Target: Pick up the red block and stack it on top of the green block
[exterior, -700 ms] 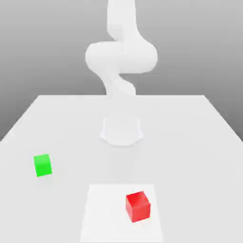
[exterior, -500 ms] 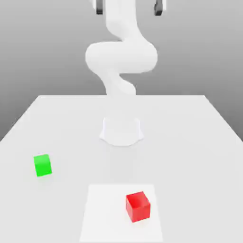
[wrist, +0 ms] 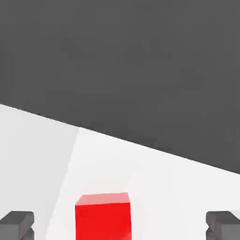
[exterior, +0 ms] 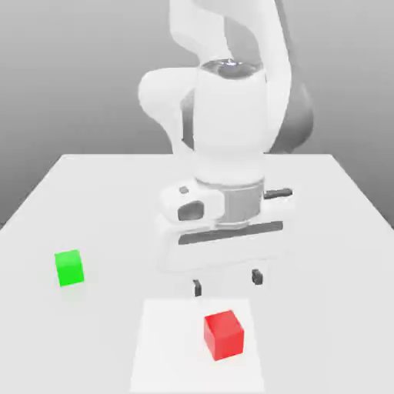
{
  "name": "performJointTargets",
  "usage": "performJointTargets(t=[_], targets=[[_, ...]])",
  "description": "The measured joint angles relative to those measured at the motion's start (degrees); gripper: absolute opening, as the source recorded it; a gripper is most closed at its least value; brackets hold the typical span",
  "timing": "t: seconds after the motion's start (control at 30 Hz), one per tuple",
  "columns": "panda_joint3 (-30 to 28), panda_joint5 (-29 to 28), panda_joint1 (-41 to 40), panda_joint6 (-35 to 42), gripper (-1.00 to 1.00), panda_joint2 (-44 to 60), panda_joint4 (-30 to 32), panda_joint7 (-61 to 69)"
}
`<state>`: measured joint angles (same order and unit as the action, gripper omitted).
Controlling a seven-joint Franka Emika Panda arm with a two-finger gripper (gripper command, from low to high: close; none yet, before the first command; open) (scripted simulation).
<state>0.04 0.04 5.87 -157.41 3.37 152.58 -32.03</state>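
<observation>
- The worktop [exterior: 323,231] is a pale, flat surface under a grey backdrop.
- The white arm [exterior: 231,131] bends down over the middle of the worktop, its hand pointing down.
- A lighter square patch [exterior: 165,346] lies on the worktop's near edge in the exterior view.
- The pincer [exterior: 228,282] hangs released, its two dark fingertips [exterior: 198,288] spread wide and grasping nothing. It sits above and just behind the red block, clear of it.
- The red block [exterior: 224,335] rests on the lighter patch, toward the exterior view's right side of it. In the hand view the red block [wrist: 103,216] sits between the two fingertips [wrist: 17,225], nearer one of them and touching neither.
- The green block [exterior: 69,268] stands on the bare worktop at the exterior view's left, well apart from the red block and the pincer.
</observation>
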Motion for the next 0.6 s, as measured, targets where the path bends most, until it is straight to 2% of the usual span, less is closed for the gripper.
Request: performJointTargets(t=[0.17,0.2,0.43,0.6], targets=[[0.0,-0.1,0.0,-8.3,0.0,10.4,-0.6,0.3],[0.0,-0.1,0.0,-10.0,-1.0,12.4,-0.9,0.4],[0.1,-0.2,0.0,-10.4,-1.0,12.9,-1.0,0.2],[0.2,-0.2,-0.2,-2.9,-1.0,4.0,0.3,0.3]])
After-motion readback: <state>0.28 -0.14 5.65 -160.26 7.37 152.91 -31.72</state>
